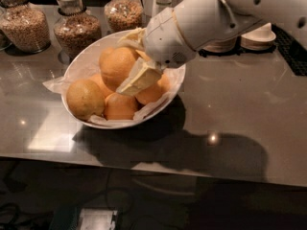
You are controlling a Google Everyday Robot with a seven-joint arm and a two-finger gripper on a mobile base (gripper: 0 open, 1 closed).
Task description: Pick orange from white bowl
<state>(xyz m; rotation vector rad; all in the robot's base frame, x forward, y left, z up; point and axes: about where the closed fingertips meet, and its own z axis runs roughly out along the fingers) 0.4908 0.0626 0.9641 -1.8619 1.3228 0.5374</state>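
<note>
Fingers (139, 78) of our gripper (122, 67) grip the orange (111, 68) at the top of the pile we see in the white bowl (115, 125) on the counter (240, 109).

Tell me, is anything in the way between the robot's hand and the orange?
Nothing visible is. The gripper is down inside the white bowl, right against the top orange. The other oranges only crowd beside and under it.
</note>
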